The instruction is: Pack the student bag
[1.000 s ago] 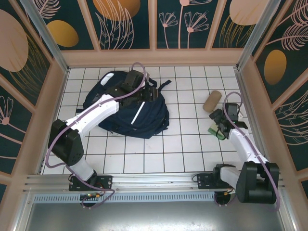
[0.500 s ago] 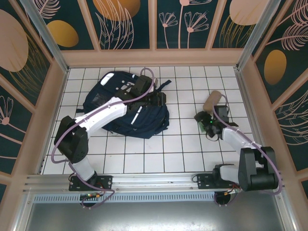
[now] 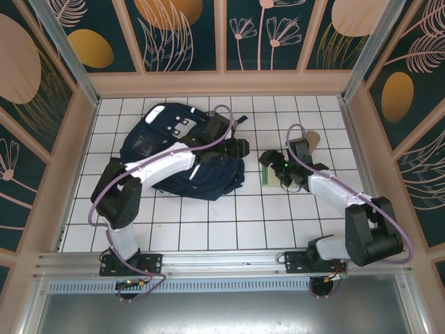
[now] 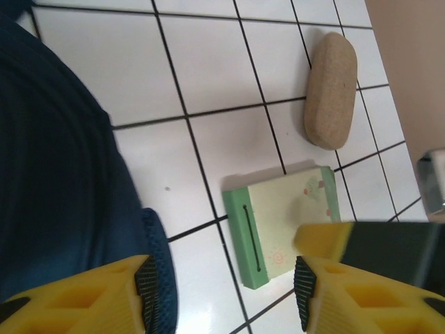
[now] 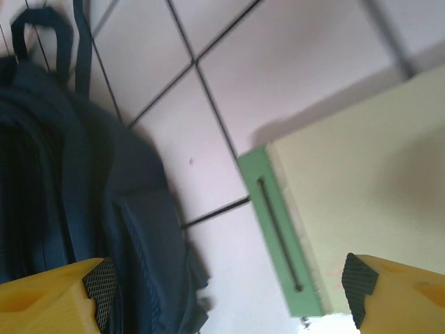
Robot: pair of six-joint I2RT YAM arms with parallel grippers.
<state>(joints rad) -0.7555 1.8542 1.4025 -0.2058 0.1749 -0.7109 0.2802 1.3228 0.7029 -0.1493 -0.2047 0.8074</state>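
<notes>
While right gripper (image 5: 226, 278) fingers stand spread wide, one against the green notebook (image 4: 285, 226), left gripper (image 4: 222, 278) fingers are also parted, one above the student bag (image 3: 149, 139), lying left of centre; tan case (image 4: 332, 90) beyond

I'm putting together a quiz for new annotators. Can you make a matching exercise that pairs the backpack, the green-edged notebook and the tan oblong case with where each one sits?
Things:
1. student bag
2. green-edged notebook
3. tan oblong case

Places, seen from the top camera:
A. farthest right
B. farthest left
C. between the other two

Pairs: 1-B, 2-C, 3-A
</notes>
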